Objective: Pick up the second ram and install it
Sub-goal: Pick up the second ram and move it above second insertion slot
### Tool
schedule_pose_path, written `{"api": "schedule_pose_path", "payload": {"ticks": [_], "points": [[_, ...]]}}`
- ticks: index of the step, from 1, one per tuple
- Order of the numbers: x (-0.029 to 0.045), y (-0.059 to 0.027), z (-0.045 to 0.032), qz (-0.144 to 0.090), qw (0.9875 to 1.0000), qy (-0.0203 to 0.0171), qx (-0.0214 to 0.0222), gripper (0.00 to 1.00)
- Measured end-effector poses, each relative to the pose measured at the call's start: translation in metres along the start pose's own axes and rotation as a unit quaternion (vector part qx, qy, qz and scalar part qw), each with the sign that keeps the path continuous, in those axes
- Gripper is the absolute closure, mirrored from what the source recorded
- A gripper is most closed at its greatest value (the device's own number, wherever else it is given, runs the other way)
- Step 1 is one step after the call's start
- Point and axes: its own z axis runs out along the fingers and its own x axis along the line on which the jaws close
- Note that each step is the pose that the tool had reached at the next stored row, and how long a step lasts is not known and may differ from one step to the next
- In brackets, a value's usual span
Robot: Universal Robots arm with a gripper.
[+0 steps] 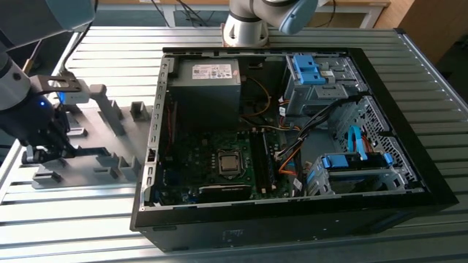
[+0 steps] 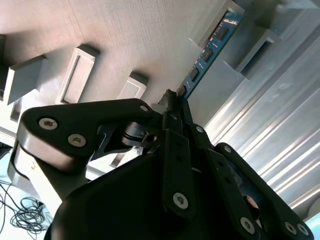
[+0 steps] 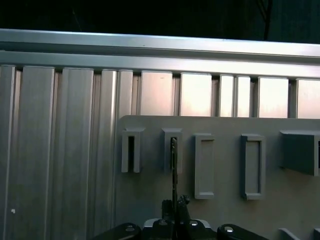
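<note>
Exterior view: open computer case [image 1: 292, 222] lying on the slatted aluminium table [image 1: 87, 219], with the motherboard [image 1: 219, 164], power supply [image 1: 208, 82] and blue drive brackets [image 1: 307, 68] exposed. At the exterior view's left, just beside the case, lies a grey holder plate [image 1: 80, 178] carrying upright holder blocks [image 1: 109, 109]. I see the arm [image 1: 22, 104] reaching down over that plate, its dark wrist end low among the blocks, well apart from the case opening; the case wall stands between the plate and the motherboard. Second wrist view: the gripper [image 2: 174, 100] points along the plate, its black linkages drawn together to a narrow tip and clenched on the near end of the second ram [image 2: 205, 55] — a blue board with black chips that runs away from the tip to a grey holder at its far end. More blocks stand to either side, none touching the fingers. First wrist view: the stick appears edge-on as a thin dark line, rising from the fingertips [image 3: 167, 207] over the slotted block [image 3: 172, 136], second in a row of similar blocks on the plate, so it is already lifted out of its holder on the plate — the table's slats lie beyond.
</note>
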Motion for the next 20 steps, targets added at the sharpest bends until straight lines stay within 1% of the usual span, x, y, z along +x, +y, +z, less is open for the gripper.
{"api": "schedule_pose_path", "payload": {"ticks": [5,12,20], "points": [[-0.0003,-0.0001,-0.0114,0.0,1.0,0.0,0.0,0.86],[-0.0009,-0.0002,-0.0297,0.0,1.0,0.0,0.0,0.86],[-0.0009,-0.0001,-0.0321,0.0,1.0,0.0002,-0.0003,0.86]]}}
